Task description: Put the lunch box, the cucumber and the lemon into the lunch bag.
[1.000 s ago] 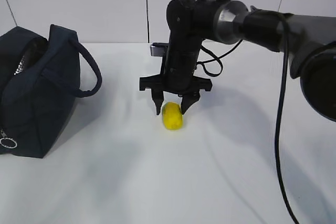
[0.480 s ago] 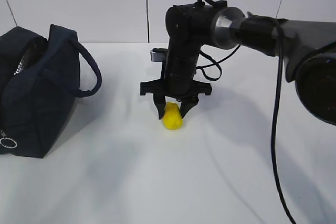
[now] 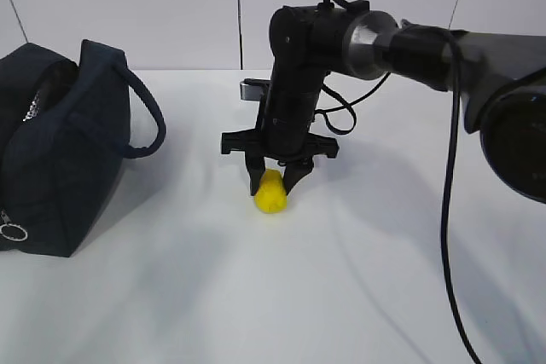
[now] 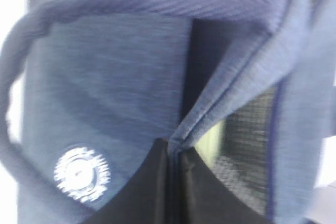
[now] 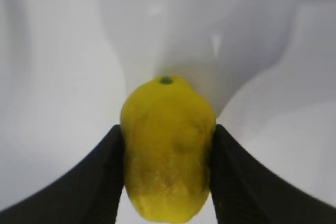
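My right gripper (image 3: 274, 183) has both fingers pressed on the lemon (image 3: 270, 194), right of the lunch bag (image 3: 60, 155); my left gripper (image 4: 172, 182) pinches the bag's fabric.

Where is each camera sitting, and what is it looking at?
Exterior view: sits in front of the table, looking across it; shows the right arm over the lemon, bag at left.
Left wrist view: on the left arm, pressed close to the bag; its dark fingers pinch the fabric.
Right wrist view: on the right arm, looking down at the lemon between its fingers.
Each wrist view shares its object with the exterior view.
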You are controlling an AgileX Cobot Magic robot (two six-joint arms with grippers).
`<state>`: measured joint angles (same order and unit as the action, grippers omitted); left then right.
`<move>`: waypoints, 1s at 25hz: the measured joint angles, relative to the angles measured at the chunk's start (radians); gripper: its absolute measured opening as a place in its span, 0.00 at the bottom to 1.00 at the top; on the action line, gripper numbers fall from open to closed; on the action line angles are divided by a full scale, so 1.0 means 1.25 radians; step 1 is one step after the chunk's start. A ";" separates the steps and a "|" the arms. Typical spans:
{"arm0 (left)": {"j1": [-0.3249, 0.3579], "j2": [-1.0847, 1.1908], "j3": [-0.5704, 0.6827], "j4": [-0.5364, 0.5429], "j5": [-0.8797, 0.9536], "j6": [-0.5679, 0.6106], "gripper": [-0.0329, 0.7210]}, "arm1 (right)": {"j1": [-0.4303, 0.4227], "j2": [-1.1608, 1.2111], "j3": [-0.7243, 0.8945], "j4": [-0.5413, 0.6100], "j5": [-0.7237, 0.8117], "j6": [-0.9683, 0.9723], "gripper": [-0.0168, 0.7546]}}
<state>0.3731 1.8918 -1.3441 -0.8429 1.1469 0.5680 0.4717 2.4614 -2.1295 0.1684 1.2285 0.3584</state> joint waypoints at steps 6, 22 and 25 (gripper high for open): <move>0.000 0.000 0.000 -0.043 0.022 0.008 0.03 | 0.000 -0.017 0.000 0.065 0.000 -0.035 0.48; 0.000 0.000 0.000 -0.088 0.032 0.024 0.03 | 0.000 -0.075 -0.109 0.525 0.000 -0.139 0.47; 0.000 0.000 0.000 -0.088 0.032 0.024 0.03 | 0.000 -0.075 -0.113 0.606 0.000 -0.160 0.47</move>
<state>0.3731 1.8918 -1.3441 -0.9527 1.1868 0.5984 0.4717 2.3671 -2.2704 0.9261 1.2285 0.1580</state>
